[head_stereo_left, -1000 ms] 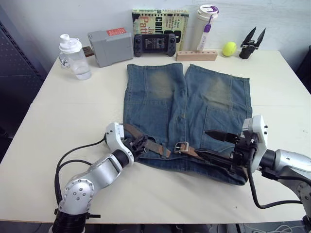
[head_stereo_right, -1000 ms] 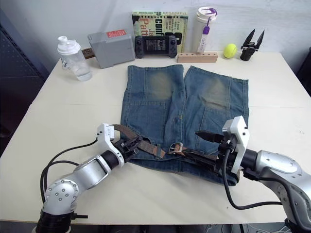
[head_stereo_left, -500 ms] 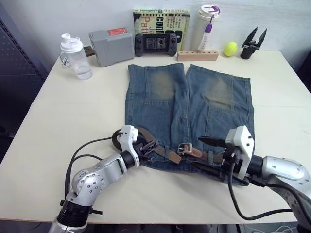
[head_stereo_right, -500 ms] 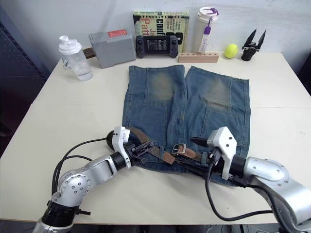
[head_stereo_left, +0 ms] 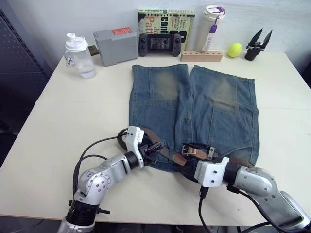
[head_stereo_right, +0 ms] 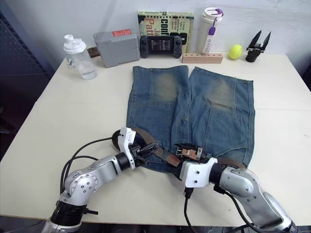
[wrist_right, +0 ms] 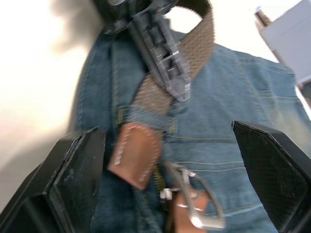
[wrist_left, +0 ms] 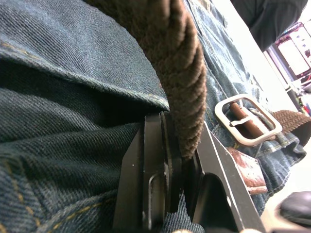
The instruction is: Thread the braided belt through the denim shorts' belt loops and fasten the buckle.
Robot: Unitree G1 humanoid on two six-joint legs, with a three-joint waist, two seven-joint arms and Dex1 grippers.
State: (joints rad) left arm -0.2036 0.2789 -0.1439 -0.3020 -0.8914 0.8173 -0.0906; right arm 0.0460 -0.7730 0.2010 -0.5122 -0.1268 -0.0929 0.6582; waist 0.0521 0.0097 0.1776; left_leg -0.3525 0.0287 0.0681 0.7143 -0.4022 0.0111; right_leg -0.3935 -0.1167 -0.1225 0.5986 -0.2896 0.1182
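Note:
The denim shorts [head_stereo_left: 192,109] lie flat, waistband toward me. The braided belt [head_stereo_left: 168,153] runs along that waistband. My left gripper [head_stereo_left: 155,147] is shut on the belt's braided part [wrist_left: 184,92], just left of the buckle [head_stereo_left: 190,149]. In the right wrist view the belt [wrist_right: 192,53] passes under a belt loop [wrist_right: 146,116], and its leather tip [wrist_right: 136,153] lies beside the buckle [wrist_right: 197,206]. My right gripper [wrist_right: 165,131] is open wide, its fingers [wrist_right: 73,179] either side of the tip and buckle, holding nothing.
Along the far edge of the table [head_stereo_left: 73,116] stand a clear bottle [head_stereo_left: 78,54], grey box [head_stereo_left: 115,44], game controller [head_stereo_left: 160,43], book [head_stereo_left: 166,22], tumbler [head_stereo_left: 213,24], wooden block [head_stereo_left: 201,56], yellow ball [head_stereo_left: 235,49] and a black gripper tool [head_stereo_left: 257,44].
My right gripper has moved left along the waistband to the buckle and leather tip. My left gripper has moved right, still holding the belt. The camera has shifted.

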